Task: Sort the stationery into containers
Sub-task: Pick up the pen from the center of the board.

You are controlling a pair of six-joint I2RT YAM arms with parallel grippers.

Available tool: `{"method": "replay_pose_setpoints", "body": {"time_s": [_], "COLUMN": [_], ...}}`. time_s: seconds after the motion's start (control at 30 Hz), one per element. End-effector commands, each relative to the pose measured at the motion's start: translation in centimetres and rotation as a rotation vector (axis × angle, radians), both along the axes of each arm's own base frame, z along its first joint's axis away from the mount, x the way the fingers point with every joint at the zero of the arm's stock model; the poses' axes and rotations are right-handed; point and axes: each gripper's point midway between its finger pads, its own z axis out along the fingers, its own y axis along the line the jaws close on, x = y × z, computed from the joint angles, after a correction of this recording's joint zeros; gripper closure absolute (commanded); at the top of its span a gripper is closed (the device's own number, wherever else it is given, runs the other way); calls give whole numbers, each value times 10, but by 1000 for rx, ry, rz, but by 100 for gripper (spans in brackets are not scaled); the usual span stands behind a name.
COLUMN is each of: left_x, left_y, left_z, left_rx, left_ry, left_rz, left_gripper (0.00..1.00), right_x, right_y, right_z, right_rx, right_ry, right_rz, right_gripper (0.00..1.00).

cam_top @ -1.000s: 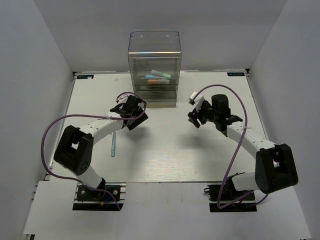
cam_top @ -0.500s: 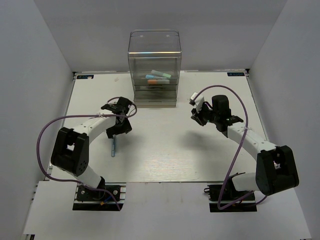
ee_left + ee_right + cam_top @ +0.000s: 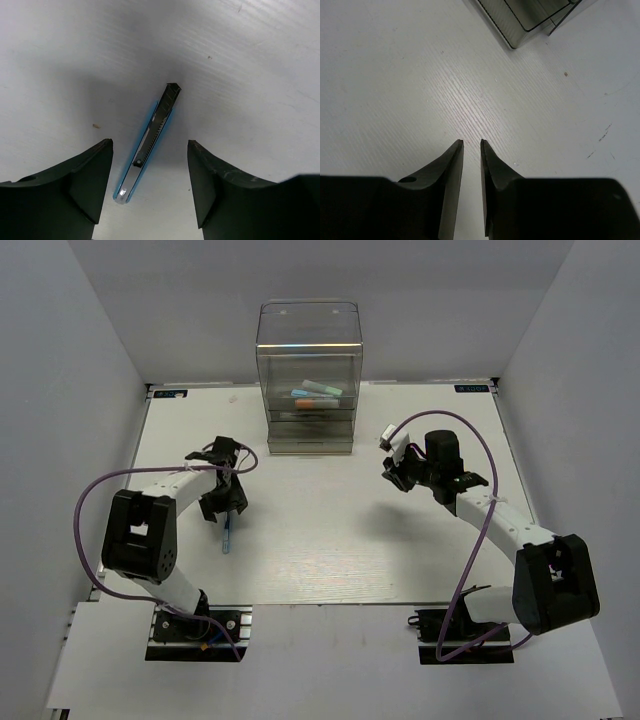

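A slim light-blue stationery piece (image 3: 150, 134) with a dark ribbed slider lies flat on the white table, seen also in the top view as the light-blue piece (image 3: 228, 533). My left gripper (image 3: 150, 142) hovers right over it, open, one finger on each side of it and not touching it. My right gripper (image 3: 472, 141) hangs over bare table at the right, its jaws drawn close with a narrow empty gap. The clear drawer cabinet (image 3: 308, 380) stands at the back centre with several coloured pens (image 3: 316, 392) in an upper drawer.
A corner of the cabinet (image 3: 530, 17) shows at the top of the right wrist view. White walls enclose the table on three sides. Both arms' purple cables loop beside them.
My left gripper has swung away from the cabinet, left and toward the near edge, and now hangs over the light-blue piece. My right gripper's jaws have narrowed from wide to nearly together.
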Motion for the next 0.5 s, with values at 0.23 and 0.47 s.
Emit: {"method": "replay_pose_setpoints", "body": {"time_s": [0.23, 0.47], "left_x": [-15, -20], "left_y": [-10, -23], "left_z": [-27, -37], "left_rx": [-107, -183], "left_ry": [64, 75], "left_rz": [-63, -89], "left_gripper": [45, 76], "right_x": [-2, 0], "right_y": [-2, 1], "right_z": [6, 8], "right_rx": [12, 20], "right_ry": [-17, -13], "right_rz": [-1, -1], "right_gripper": [74, 74]}}
